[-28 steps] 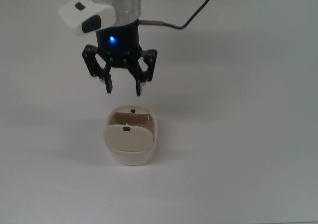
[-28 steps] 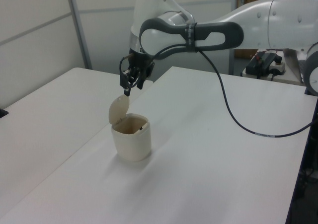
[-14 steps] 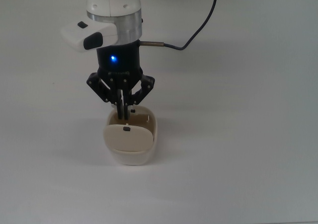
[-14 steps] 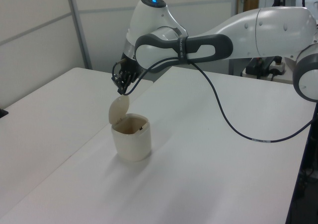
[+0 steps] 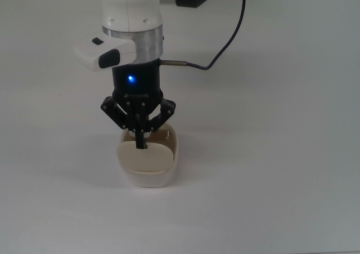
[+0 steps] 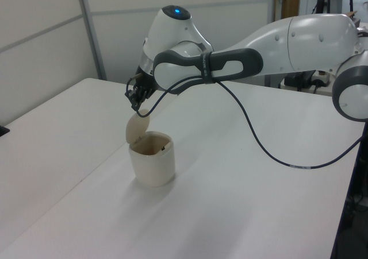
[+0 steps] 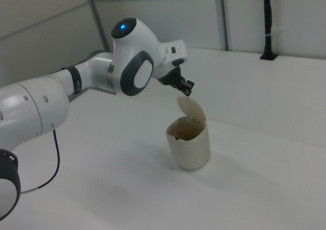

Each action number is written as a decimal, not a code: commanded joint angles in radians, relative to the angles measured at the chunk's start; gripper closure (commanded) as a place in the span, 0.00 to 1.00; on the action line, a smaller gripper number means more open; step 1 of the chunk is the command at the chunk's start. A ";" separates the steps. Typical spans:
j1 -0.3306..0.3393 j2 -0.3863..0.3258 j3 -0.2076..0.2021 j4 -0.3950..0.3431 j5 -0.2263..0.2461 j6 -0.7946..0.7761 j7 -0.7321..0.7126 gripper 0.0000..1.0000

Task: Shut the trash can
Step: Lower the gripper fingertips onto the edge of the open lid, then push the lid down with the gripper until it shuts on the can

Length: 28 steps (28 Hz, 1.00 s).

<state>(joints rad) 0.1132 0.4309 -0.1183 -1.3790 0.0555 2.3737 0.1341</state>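
Gripper (image 5: pixel 140 144) fingers together, above raised lid (image 6: pixel 135 128), trash can (image 6: pixel 152 166) open

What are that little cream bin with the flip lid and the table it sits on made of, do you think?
The trash can looks like moulded plastic: one even cream colour, rounded corners, thin walls, a dull sheen. Its lid, standing open, seems to be the same plastic, thin and flat. The table looks like a smooth white laminate or painted board with a matte finish, though what is under the surface cannot be told.
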 commanded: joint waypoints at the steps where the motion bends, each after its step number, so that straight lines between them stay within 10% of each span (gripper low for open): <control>1: 0.008 0.006 -0.004 -0.005 -0.019 0.029 0.016 1.00; 28: 0.009 0.006 0.011 -0.049 -0.036 -0.295 -0.152 1.00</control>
<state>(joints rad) 0.1170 0.4479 -0.1116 -1.4043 0.0166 2.1076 0.0133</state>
